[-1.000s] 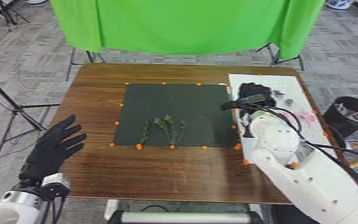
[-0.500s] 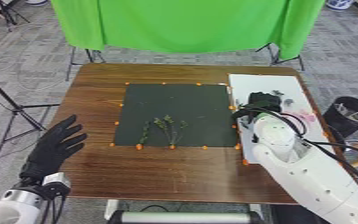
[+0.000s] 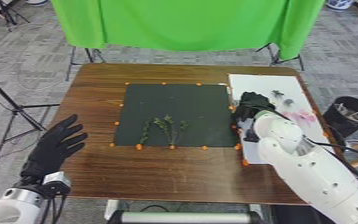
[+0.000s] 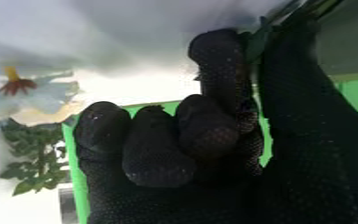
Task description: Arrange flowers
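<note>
One green stem [image 4: 261,41] pinched in the right hand [image 3: 255,101], with left hand [image 3: 47,152] open: raise clear, then lower gently onto the dark mat [image 3: 175,102] beside the sprigs [image 3: 168,130].

No text, label, brand, number or sign can be read.
</note>
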`<state>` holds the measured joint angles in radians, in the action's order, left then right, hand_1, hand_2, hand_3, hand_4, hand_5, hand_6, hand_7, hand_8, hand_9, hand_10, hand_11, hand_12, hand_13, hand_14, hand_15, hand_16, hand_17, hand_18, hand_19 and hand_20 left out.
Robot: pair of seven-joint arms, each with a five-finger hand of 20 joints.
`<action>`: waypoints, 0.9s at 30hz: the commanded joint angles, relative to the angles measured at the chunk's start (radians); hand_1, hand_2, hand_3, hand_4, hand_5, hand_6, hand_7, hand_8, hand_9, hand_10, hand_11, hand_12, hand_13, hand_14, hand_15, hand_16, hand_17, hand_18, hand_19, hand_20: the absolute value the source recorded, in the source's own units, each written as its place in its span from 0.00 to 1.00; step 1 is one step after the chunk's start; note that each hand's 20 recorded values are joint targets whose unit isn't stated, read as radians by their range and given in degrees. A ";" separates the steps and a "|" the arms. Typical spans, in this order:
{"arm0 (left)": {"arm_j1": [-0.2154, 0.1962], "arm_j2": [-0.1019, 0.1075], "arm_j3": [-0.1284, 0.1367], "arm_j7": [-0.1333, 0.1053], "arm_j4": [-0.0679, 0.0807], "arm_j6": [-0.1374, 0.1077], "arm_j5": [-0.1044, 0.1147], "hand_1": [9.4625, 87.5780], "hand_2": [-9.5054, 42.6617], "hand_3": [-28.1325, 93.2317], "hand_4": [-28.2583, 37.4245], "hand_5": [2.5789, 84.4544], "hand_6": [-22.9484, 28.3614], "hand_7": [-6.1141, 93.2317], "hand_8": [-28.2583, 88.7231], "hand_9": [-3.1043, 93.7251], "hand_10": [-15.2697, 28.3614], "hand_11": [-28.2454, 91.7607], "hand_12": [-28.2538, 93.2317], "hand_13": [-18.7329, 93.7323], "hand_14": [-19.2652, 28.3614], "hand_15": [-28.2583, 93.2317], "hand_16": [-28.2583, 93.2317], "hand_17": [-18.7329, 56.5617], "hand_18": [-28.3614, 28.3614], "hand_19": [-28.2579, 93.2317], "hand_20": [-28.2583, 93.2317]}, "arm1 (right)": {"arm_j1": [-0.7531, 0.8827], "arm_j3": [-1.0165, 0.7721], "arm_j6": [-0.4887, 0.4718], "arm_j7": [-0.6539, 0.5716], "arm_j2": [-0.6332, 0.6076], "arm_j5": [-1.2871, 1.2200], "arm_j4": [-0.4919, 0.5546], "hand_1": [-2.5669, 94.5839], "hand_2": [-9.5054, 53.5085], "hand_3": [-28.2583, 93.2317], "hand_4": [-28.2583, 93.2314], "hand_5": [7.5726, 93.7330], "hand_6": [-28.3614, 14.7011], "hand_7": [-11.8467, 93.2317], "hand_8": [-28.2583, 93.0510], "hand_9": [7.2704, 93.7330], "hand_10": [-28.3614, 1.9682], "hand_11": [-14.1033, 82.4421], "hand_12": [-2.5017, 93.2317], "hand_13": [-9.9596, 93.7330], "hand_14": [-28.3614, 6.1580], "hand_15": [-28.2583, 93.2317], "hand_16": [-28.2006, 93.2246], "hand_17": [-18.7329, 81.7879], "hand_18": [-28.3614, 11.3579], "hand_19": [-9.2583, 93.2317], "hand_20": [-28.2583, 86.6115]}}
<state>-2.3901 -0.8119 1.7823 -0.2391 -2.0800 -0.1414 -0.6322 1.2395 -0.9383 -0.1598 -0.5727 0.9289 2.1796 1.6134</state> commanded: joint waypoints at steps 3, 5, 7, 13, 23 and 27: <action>-0.019 -0.011 0.003 0.002 -0.005 0.000 -0.002 0.21 0.13 0.81 0.06 0.29 0.50 0.27 0.15 0.29 0.63 0.40 0.36 0.35 0.75 0.48 0.23 0.12 0.91 0.59 0.30 | 0.078 0.037 0.173 0.058 -0.015 -0.013 -0.020 0.45 0.00 0.94 0.05 0.79 0.63 0.64 0.40 0.87 0.69 0.90 0.57 0.83 0.57 0.96 0.56 0.57 0.14 1.00 0.69; -0.019 -0.011 0.000 0.000 -0.005 -0.003 -0.001 0.22 0.14 0.81 0.06 0.29 0.50 0.27 0.15 0.29 0.63 0.40 0.36 0.35 0.75 0.48 0.23 0.12 0.91 0.59 0.30 | 0.076 0.051 0.247 0.074 -0.021 -0.002 -0.023 0.44 0.00 0.94 0.07 0.79 0.62 0.66 0.41 0.88 0.69 0.92 0.57 0.83 0.57 0.97 0.56 0.58 0.14 1.00 0.70; -0.019 -0.012 0.000 0.000 -0.006 -0.005 -0.001 0.22 0.14 0.81 0.06 0.29 0.50 0.27 0.15 0.29 0.63 0.40 0.36 0.35 0.75 0.48 0.23 0.12 0.91 0.59 0.30 | 0.075 0.054 0.302 0.090 -0.022 0.000 -0.019 0.44 0.00 0.95 0.09 0.80 0.62 0.67 0.41 0.89 0.69 0.92 0.57 0.84 0.57 0.97 0.55 0.59 0.13 1.00 0.71; -0.024 -0.006 0.000 -0.008 -0.007 -0.011 0.004 0.22 0.14 0.81 0.06 0.29 0.50 0.27 0.15 0.29 0.63 0.40 0.36 0.35 0.75 0.48 0.23 0.12 0.91 0.59 0.30 | 0.068 0.033 0.338 0.097 -0.015 0.026 0.031 0.43 0.00 0.95 0.11 0.81 0.61 0.67 0.42 0.90 0.71 0.93 0.57 0.86 0.58 0.98 0.55 0.60 0.12 1.00 0.73; -0.023 -0.010 0.002 -0.005 -0.008 -0.009 0.001 0.22 0.14 0.81 0.07 0.29 0.50 0.27 0.15 0.29 0.63 0.40 0.36 0.35 0.75 0.48 0.23 0.12 0.91 0.59 0.30 | 0.125 -0.005 0.224 0.116 0.053 0.004 0.166 0.42 0.00 0.95 0.11 0.81 0.62 0.67 0.42 0.90 0.71 0.93 0.58 0.86 0.58 0.97 0.55 0.61 0.12 1.00 0.73; -0.016 -0.013 0.000 0.000 -0.005 -0.004 -0.002 0.22 0.14 0.81 0.06 0.29 0.50 0.27 0.15 0.29 0.63 0.40 0.36 0.35 0.75 0.48 0.23 0.12 0.91 0.59 0.30 | 0.147 0.014 0.208 0.127 0.090 0.007 0.187 0.43 0.00 0.95 0.11 0.81 0.62 0.67 0.42 0.90 0.71 0.93 0.58 0.86 0.58 0.97 0.55 0.61 0.12 1.00 0.73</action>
<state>-2.4023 -0.8136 1.7820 -0.2477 -2.0819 -0.1452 -0.6304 1.3425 -0.9503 0.0645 -0.4815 0.9457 2.1818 1.7592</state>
